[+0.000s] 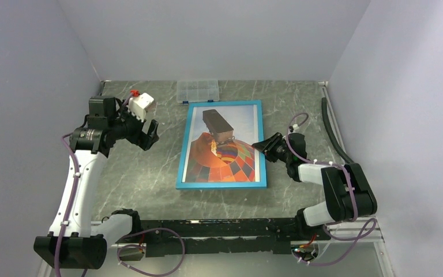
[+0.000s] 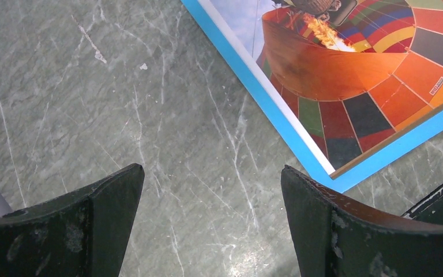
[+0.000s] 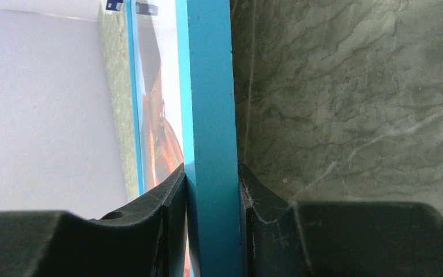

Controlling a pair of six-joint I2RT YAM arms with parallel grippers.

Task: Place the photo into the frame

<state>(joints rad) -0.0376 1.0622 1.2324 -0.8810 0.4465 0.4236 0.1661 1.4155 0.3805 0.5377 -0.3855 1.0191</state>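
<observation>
The frame (image 1: 222,184) lies with its right side raised off the table and its bright blue front up. Behind its pane shows the photo (image 1: 225,156), an orange-red balloon with the dark basket toward the far end. My right gripper (image 1: 261,145) is shut on the frame's right rim about halfway along. In the right wrist view the blue rim (image 3: 210,86) runs straight between the two fingers of that gripper (image 3: 212,173), and a strip of the photo (image 3: 161,127) shows beside it. My left gripper (image 1: 150,135) hovers open to the left of the frame. Only table lies between its fingers (image 2: 212,173); the frame's near-left corner (image 2: 254,86) and the photo (image 2: 369,69) sit beyond its right finger.
A small clear plastic compartment box (image 1: 197,90) stands at the back edge just behind the frame. A black hose (image 1: 330,127) runs along the right wall. The black base rail (image 1: 207,228) spans the near edge between the arms. Walls close in on three sides.
</observation>
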